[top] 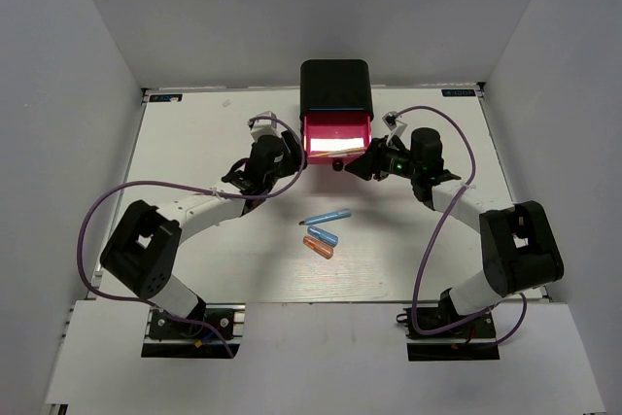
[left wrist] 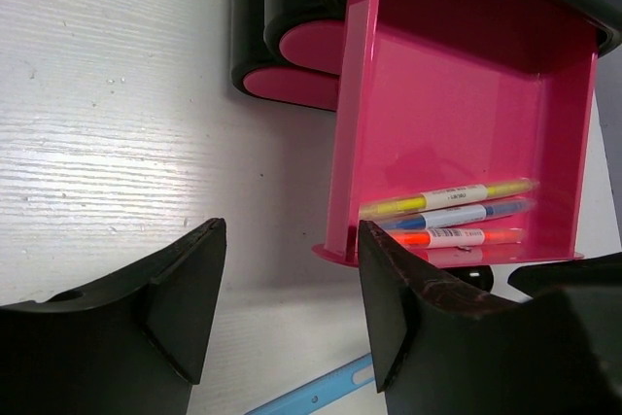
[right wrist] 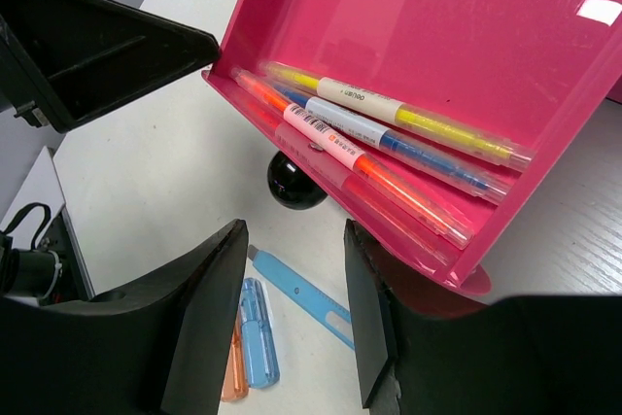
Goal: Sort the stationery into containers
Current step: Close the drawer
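Open pink drawer (top: 330, 131) sticks out of the black cabinet (top: 335, 85) at far middle, with a yellow pen (right wrist: 398, 112), a blue pen (right wrist: 389, 141) and an orange pen (right wrist: 340, 155) side by side against its near front wall. Left gripper (top: 289, 157) and right gripper (top: 363, 164) flank the drawer front, jaws of both apart, gripping nothing. On the table (top: 194, 143) just nearer lie a light-blue pen (top: 326, 216), a blue capsule (top: 323, 235) and an orange capsule (top: 318, 248), close together.

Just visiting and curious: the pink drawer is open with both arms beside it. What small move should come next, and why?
Probably the left arm should back off the open drawer and lower its open, empty jaws over the thin blue pen. That pen, a blue capsule and an orange capsule lie loose on the table, while three pens already lie in the drawer.
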Robot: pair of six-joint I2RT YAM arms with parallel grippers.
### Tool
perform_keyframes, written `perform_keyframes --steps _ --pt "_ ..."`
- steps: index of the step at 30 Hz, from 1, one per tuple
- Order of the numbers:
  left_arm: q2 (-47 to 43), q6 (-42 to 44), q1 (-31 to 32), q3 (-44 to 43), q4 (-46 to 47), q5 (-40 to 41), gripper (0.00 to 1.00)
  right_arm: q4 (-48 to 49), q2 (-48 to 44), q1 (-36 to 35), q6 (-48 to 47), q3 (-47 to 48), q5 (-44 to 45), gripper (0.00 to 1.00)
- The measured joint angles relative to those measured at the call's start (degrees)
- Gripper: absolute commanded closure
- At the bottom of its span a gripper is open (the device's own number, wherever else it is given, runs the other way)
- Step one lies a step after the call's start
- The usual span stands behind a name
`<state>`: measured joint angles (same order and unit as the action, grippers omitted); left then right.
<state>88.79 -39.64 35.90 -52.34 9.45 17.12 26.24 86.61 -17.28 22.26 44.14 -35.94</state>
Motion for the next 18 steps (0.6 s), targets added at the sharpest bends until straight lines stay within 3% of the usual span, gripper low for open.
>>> perform_keyframes --steps 11,18 --pt "-7.26 -0.09 0.00 1.90 0.63 2.91 0.30 0.00 0.00 -0.07 0.07 -0.02 -0.22 0.46" --pt "-14.91 -2.89 -0.04 12.20 0.48 4.68 0.30 -0.76 0.04 -0.11 3.34 -0.02 0.57 0.46"
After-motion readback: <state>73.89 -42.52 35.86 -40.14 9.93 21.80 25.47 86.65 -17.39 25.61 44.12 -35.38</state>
